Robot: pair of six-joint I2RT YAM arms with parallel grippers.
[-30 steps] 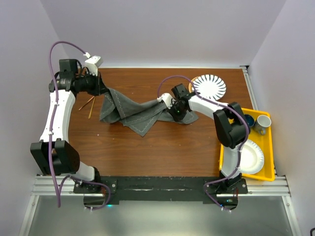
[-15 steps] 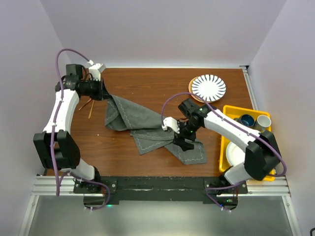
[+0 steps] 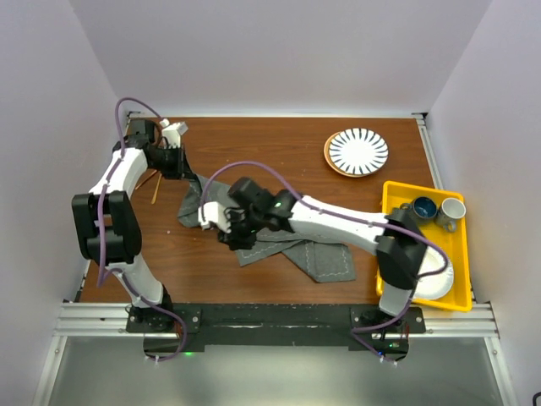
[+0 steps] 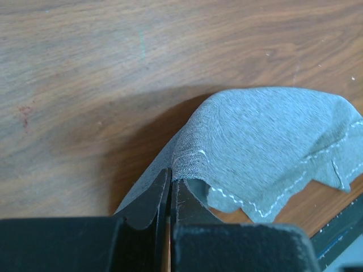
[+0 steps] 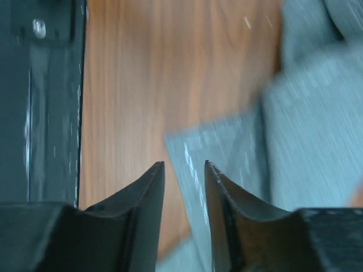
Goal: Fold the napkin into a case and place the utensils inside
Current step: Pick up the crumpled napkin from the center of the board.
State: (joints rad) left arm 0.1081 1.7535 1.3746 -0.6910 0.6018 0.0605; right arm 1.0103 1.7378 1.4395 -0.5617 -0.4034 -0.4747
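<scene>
The dark grey napkin (image 3: 325, 258) lies rumpled on the wooden table, from back left to front right. My left gripper (image 3: 183, 166) is shut on a raised fold at its back-left corner; the wrist view shows the jaws (image 4: 170, 177) pinching the cloth (image 4: 266, 130). My right gripper (image 3: 226, 230) hovers over the napkin's left part, jaws open and empty (image 5: 184, 165), with a hemmed napkin corner (image 5: 306, 124) below, blurred. The gold utensils (image 3: 155, 191) lie on the table left of the napkin, partly hidden by the left arm. No folded case shows.
A striped plate (image 3: 358, 151) sits at the back right. A yellow tray (image 3: 465, 245) at the right edge holds two mugs (image 3: 450, 211) and a white paper plate (image 3: 435, 272). Walls close in on the left, back and right.
My right gripper has swept left from the napkin's right end to its left part. The right end now lies flat near the table's front. The left gripper still holds its corner.
</scene>
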